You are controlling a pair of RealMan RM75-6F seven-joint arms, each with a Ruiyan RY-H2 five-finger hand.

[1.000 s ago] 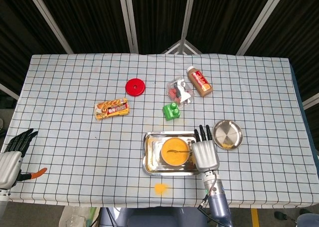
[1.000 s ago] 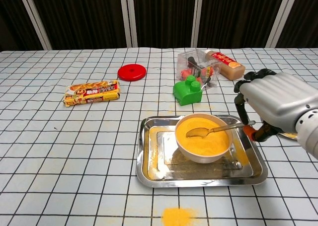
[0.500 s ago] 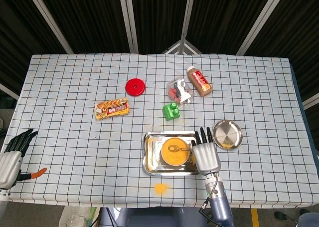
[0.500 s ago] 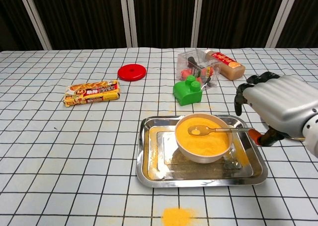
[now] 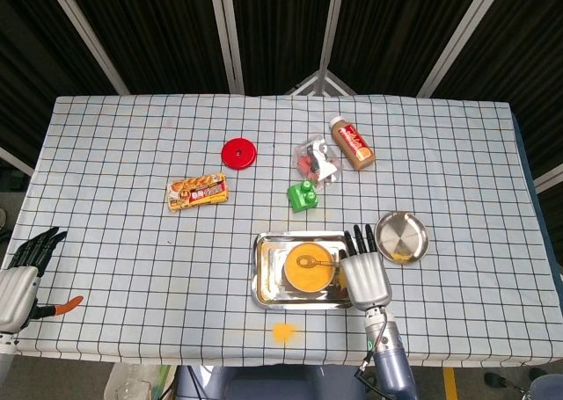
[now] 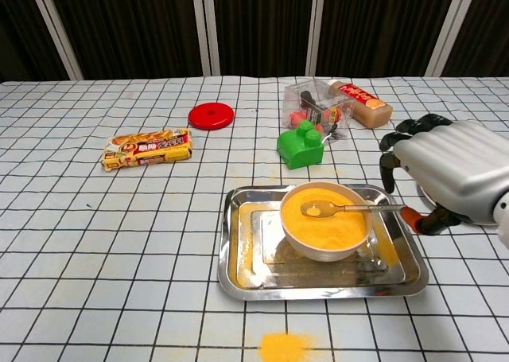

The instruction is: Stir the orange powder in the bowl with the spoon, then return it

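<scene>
1. The bowl [image 6: 324, 223] of orange powder [image 6: 330, 219] is seen standing inside the steel tray [image 6: 242, 276], toward the tray's right half, near the front edge of the checked tablecloth [image 6: 119, 243].
2. The spoon [image 6: 346, 209] is laid across the bowl: its head rests on the powder near the middle, a small heap of powder in it, and its handle runs out over the right rim toward the right hand [image 6: 453, 179].
3. The right hand is held just right of the tray, fingers curled downward. The end of the spoon handle reaches the hand, but whether it is pinched or only touched cannot be told from either view.
4. In the head view the right hand [image 5: 362, 272] is recorded at the tray's right edge, between the bowl [image 5: 307, 269] and the small round steel dish [image 5: 401, 236].
5. The left hand [image 5: 19, 281] is noted at the far left table edge, fingers spread, nothing held; it appears in the head view only.
6. Loose orange powder [image 6: 284, 347] is seen spilled on the cloth in front of the tray, and some on the tray floor.
7. Behind the tray are noted: a green toy block [image 6: 301, 148], a clear plastic box [image 6: 316, 106], a brown bottle [image 6: 361, 102] lying on its side, a red lid [image 6: 211, 116] and a snack packet [image 6: 147, 149].
</scene>
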